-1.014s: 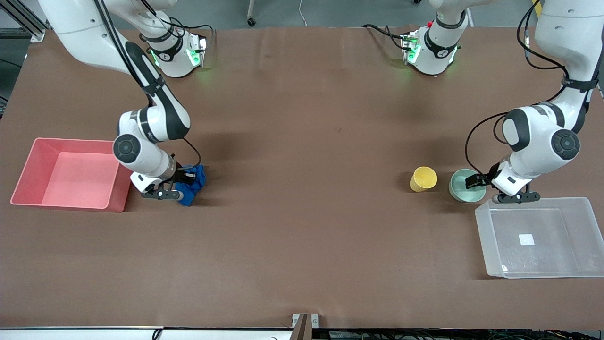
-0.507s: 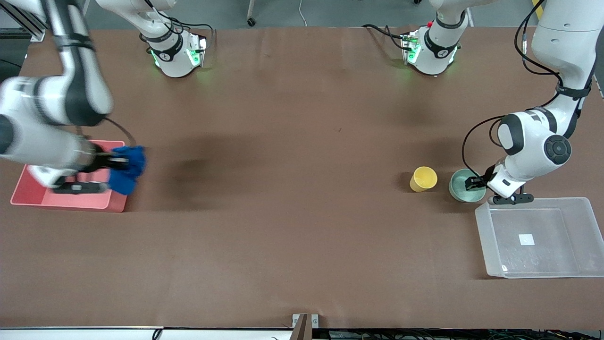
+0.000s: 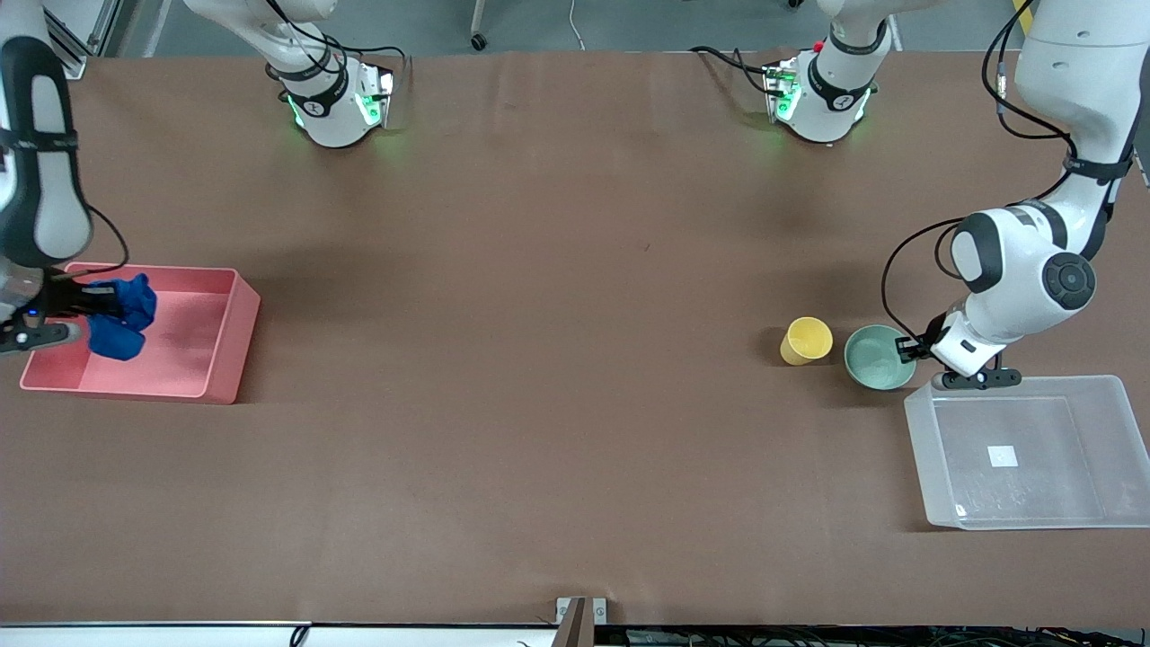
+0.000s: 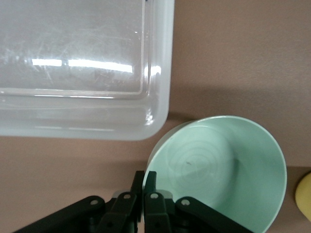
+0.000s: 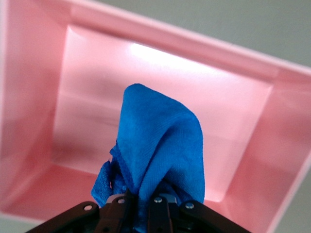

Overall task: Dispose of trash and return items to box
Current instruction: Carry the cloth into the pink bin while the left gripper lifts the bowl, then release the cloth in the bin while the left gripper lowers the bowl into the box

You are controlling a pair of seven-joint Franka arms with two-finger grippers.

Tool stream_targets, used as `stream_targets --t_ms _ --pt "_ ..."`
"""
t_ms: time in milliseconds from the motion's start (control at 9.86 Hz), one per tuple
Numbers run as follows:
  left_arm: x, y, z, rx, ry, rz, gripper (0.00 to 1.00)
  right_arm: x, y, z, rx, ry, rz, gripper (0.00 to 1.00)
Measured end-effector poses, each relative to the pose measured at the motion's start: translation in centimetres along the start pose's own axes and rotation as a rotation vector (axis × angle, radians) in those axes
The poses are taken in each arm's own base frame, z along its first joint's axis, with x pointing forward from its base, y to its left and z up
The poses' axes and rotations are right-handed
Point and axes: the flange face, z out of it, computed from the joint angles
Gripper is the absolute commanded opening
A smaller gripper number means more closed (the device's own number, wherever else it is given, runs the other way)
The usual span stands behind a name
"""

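Observation:
My right gripper (image 3: 93, 316) is shut on the trash, a bright blue wrinkly wad (image 3: 119, 327), and holds it over the pink bin (image 3: 225, 346). In the right wrist view the wad (image 5: 160, 141) hangs from the gripper (image 5: 144, 204) above the bin's floor (image 5: 87, 97). My left gripper (image 3: 906, 348) is shut on the rim of the mint-green bowl (image 3: 873, 359), beside the clear box (image 3: 1092, 503). The left wrist view shows the gripper (image 4: 145, 180) pinching the bowl's (image 4: 228, 165) rim next to the box's corner (image 4: 160, 97). The yellow cup (image 3: 806, 340) stands beside the bowl.
The pink bin lies at the right arm's end of the table and the clear box with its white label (image 3: 1003, 456) at the left arm's end. Both arm bases (image 3: 332, 99) (image 3: 822, 94) stand along the table's back edge. The cup's edge (image 4: 304, 196) shows near the bowl.
My right gripper has carried the blue wad from the table toward the right arm's end, to over the pink bin. The bowl has shifted slightly toward the yellow cup in my left gripper.

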Motion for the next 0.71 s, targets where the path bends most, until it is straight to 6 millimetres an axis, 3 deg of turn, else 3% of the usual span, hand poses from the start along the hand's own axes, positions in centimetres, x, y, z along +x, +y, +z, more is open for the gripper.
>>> stream_targets --t_ms 101,203,304,507,710 --pt "0.1 0.2 -1.4 0.0 -0.004 0.003 0.0 -0.2 -0.7 2.7 0.001 -0.002 0.001 0.27" --pt "0.5 0.5 -3.3 0.0 -0.001 0.01 0.0 -0.2 -1.3 4.9 0.011 -0.015 0.005 0.76" --pt "1.3 0.9 -5.7 -0.001 0.007 0.017 0.0 -0.1 -1.5 6.3 0.024 -0.025 0.015 1.0" --pt "4.2 1.2 -11.8 0.0 0.042 0.045 0.0 1.1 -1.6 6.4 0.018 -0.003 0.017 1.0" --pt "7.6 0.8 -16.1 0.003 0.091 0.098 0.0 4.0 -2.1 2.1 0.025 0.022 0.025 1.0"
